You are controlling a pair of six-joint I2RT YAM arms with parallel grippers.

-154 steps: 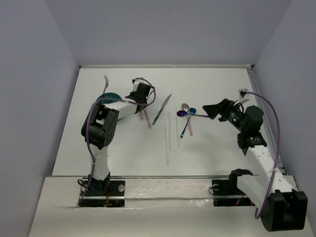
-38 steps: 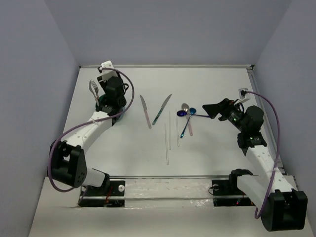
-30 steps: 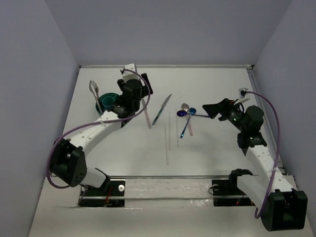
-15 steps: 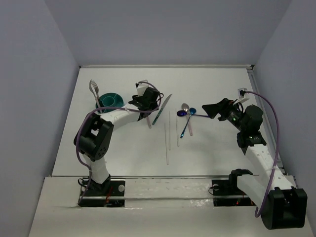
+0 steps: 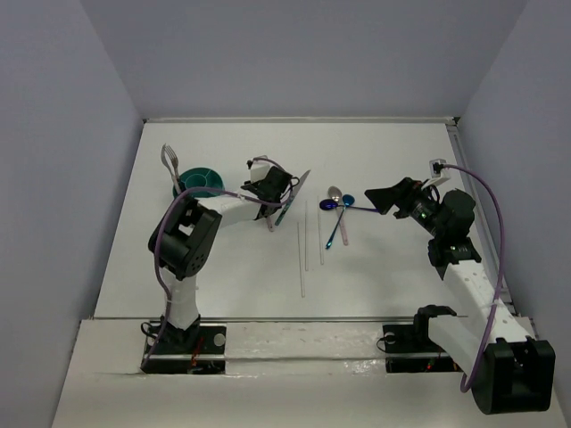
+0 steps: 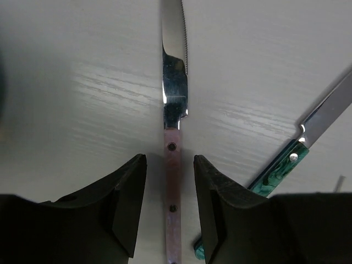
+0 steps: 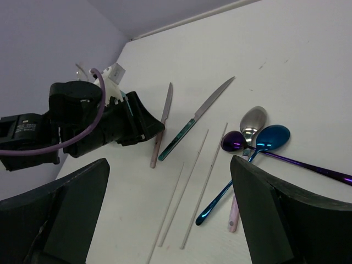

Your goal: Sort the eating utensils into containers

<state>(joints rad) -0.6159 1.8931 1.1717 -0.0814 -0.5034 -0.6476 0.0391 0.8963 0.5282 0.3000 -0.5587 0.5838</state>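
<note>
Pink-handled knife [image 6: 175, 104] within the part-open left gripper [image 6: 169, 160], untouched.

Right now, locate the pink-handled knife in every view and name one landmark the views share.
Top external: pink-handled knife left of centre, only its handle end showing.
Left wrist: centre, running vertically, handle between the open fingers of the left gripper.
Right wrist: left of centre, blade pointing up.
Landmark: the teal-handled knife lies just right of it in all three.
</note>
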